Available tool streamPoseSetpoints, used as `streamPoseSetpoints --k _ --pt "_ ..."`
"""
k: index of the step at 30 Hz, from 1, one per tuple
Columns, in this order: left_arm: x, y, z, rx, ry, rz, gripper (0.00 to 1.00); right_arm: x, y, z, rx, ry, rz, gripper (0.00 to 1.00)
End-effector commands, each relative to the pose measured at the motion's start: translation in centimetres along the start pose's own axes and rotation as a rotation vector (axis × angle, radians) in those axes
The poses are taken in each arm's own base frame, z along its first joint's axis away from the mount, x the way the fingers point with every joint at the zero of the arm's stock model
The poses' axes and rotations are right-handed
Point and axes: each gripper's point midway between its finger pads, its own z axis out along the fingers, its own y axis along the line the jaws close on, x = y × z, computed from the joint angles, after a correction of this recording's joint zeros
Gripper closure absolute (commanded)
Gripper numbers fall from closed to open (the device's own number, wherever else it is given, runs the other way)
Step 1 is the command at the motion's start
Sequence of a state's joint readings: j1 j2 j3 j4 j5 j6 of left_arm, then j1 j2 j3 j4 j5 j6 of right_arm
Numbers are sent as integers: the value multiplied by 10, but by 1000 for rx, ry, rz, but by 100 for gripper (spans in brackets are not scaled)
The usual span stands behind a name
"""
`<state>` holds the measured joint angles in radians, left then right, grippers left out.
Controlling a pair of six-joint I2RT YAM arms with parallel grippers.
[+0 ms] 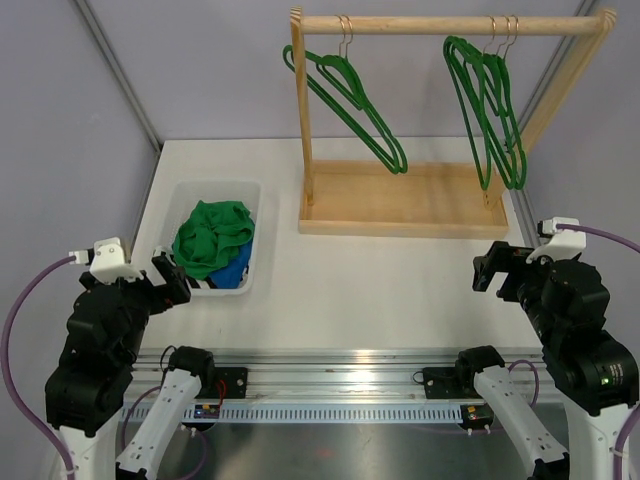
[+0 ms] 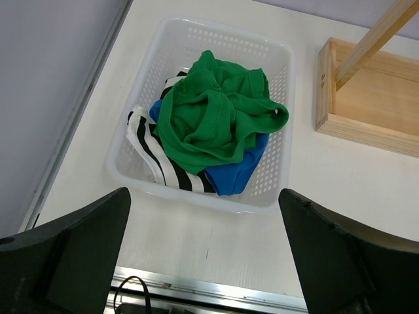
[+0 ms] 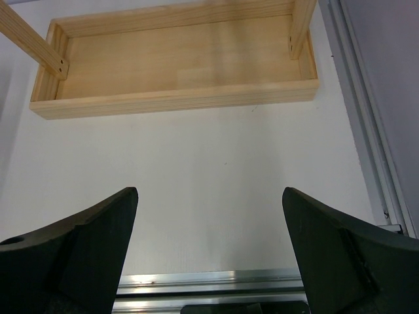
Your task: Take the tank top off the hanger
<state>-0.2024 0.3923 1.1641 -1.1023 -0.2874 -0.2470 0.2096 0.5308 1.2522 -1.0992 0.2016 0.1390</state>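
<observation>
White table (image 1: pixel 350 290), grey walls (image 1: pixel 60 120). Green tank top (image 1: pixel 212 235) crumpled in white basket (image 1: pixel 215 185), atop blue garment (image 2: pixel 236 173) and striped garment (image 2: pixel 154 157), well apart from green hangers (image 1: pixel 500 100) on wooden rack (image 1: pixel 450 24). Left gripper (image 2: pixel 206 255), right gripper (image 3: pixel 209 248): spread wide, empty.

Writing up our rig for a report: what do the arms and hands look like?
The left arm and right arm are black and blocky, on white lower links. The left hand and right hand each have two broad black fingers and a white wrist housing. A lilac cable leaves each wrist; a green light glows on the right arm.
</observation>
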Motion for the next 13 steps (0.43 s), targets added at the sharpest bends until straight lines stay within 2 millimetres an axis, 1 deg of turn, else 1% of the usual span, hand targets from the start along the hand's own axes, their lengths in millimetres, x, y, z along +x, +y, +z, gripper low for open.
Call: streamPoseSetpoints --k 1,7,13 --pt "-9 -8 3 41 -38 10 1 -8 -1 2 12 -39 15 1" --pt "-9 -5 5 20 -42 4 1 -9 4 7 -7 -43 31 1" --pt "-8 -5 9 13 -36 -2 1 -2 6 15 -7 -8 28 0"
